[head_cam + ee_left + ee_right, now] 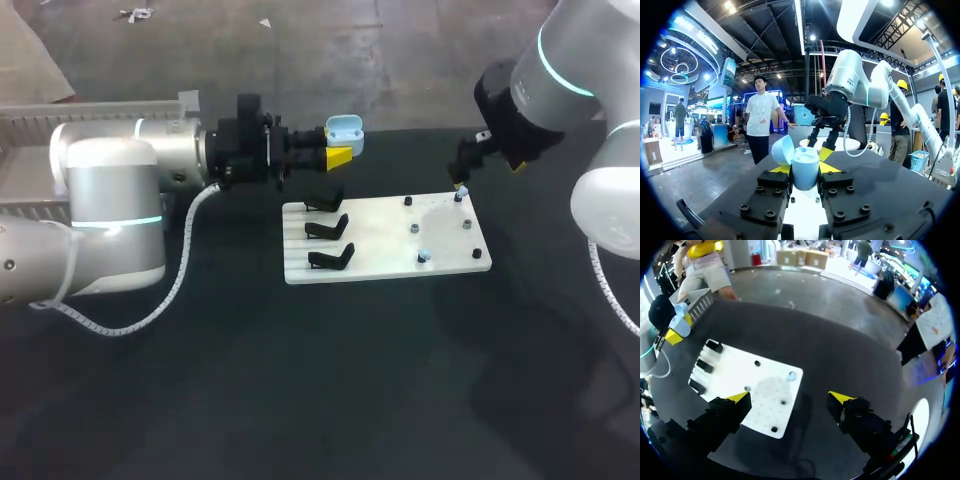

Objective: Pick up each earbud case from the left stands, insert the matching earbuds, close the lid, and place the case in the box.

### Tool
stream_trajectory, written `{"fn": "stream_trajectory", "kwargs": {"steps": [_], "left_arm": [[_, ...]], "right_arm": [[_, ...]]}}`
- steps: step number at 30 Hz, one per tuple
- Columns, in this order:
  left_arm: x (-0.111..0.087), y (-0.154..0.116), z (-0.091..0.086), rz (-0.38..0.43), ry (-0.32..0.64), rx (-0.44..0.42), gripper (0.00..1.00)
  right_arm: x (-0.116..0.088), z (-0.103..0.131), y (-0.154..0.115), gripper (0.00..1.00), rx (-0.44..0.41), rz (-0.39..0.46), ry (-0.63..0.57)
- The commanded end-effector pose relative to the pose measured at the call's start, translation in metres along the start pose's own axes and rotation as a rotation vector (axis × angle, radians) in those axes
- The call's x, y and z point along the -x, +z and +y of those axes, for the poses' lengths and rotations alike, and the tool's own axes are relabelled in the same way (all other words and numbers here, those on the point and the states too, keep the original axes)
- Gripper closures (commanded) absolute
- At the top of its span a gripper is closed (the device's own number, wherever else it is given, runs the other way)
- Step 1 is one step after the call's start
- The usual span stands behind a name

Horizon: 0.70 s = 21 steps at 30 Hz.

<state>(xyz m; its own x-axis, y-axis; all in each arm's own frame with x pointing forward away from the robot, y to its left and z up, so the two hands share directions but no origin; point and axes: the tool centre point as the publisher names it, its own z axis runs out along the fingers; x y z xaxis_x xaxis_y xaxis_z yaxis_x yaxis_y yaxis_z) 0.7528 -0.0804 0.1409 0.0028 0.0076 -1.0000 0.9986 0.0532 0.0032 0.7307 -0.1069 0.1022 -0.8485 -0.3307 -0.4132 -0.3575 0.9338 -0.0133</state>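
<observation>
My left arm (110, 190) lies stretched out level from the left side, above the dark worktop (300, 400). Its left hand (338, 152) points toward the middle, just past the far left corner of the white rectangular board (385, 262). That hand is clamped on the light blue egg-shaped earbud case (343, 127). In the left wrist view both yellow tips press the case (805, 169) from either side, with its lid (781, 150) swung open and tilted back. The case is up in the air, clear of the three black stands (328, 228) lined up along the board's left end, all of which are bare.

My right arm (560, 60) comes down from the far right corner, the wrist bent so the right hand (462, 180) points downward over the board's far right corner. Its fingers are spread wide and hold nothing. In the right wrist view the two yellow tips stand well apart, the left one over the board (740, 371) and the right one over the dark worktop. A small light blue earbud (791, 375) sits on the board ahead of the right hand (790, 397), between the fingers' lines but untouched. From overhead that earbud (459, 196) sits just beneath the fingertips.
</observation>
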Motion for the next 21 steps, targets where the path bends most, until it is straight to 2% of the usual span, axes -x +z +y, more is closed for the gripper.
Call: {"fn": "stream_trajectory", "kwargs": {"steps": [1,9,21], "left_arm": [[0.000,0.000,0.000,-0.002,0.002,0.002,1.00],[0.000,0.000,0.000,-0.002,0.002,0.002,1.00],[0.000,0.000,0.000,-0.002,0.002,0.002,1.00]], "right_arm": [[0.002,0.003,0.009,0.00,-0.006,0.043,-0.016],[0.001,0.002,0.030,0.00,-0.034,0.114,-0.037],[0.002,0.001,0.058,0.00,-0.025,0.180,-0.061]]}}
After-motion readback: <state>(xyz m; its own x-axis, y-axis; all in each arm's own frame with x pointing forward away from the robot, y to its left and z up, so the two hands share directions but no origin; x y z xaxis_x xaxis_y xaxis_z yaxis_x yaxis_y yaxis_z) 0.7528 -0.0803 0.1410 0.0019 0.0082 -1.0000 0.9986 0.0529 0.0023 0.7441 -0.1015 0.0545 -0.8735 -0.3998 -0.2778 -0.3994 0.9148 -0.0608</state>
